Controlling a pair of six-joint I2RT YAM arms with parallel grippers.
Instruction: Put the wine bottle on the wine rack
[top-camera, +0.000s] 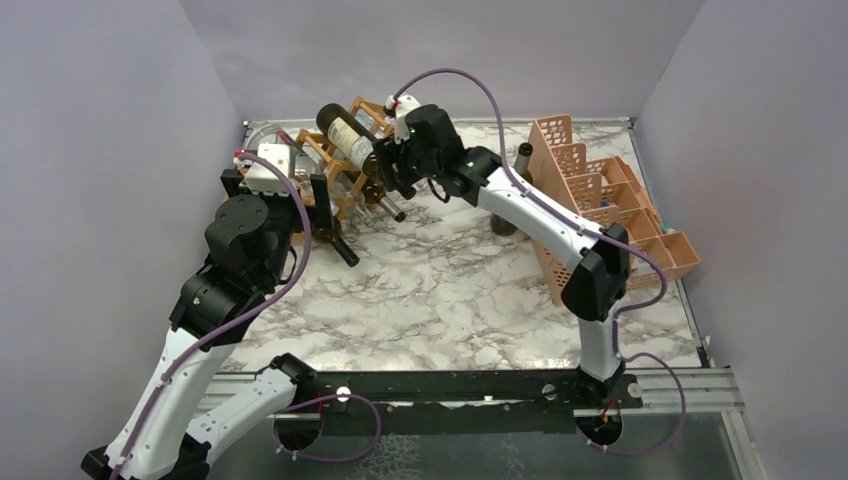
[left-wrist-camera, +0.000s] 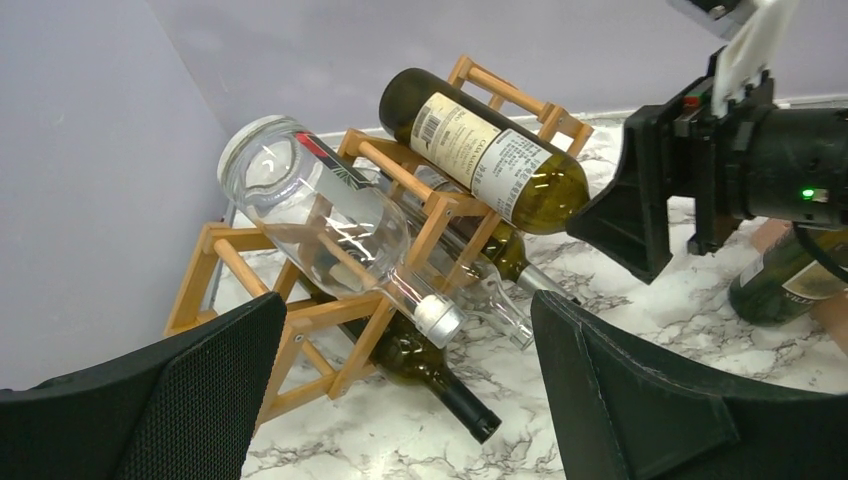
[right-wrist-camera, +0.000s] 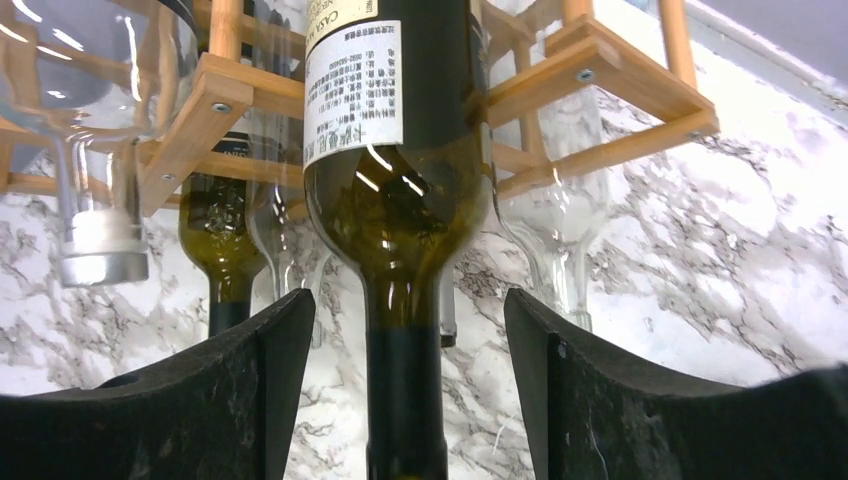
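Green wine bottle is laid on the wooden wine rack, upper centre of frame. Its neck is straddled by the right gripper, jaws apart, no contact; left gripper is held wide, empty.

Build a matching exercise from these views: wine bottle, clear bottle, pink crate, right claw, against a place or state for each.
Things:
1. green labelled wine bottle
2. clear bottle
3. pink crate
4. right claw

Places or states:
A. open, one finger on either side of a bottle neck
B. far right in the top view, apart from the rack
C. lying on top of the wine rack
D. on the rack's left side, silver cap on

Pairs: 1-C, 2-D, 3-B, 4-A
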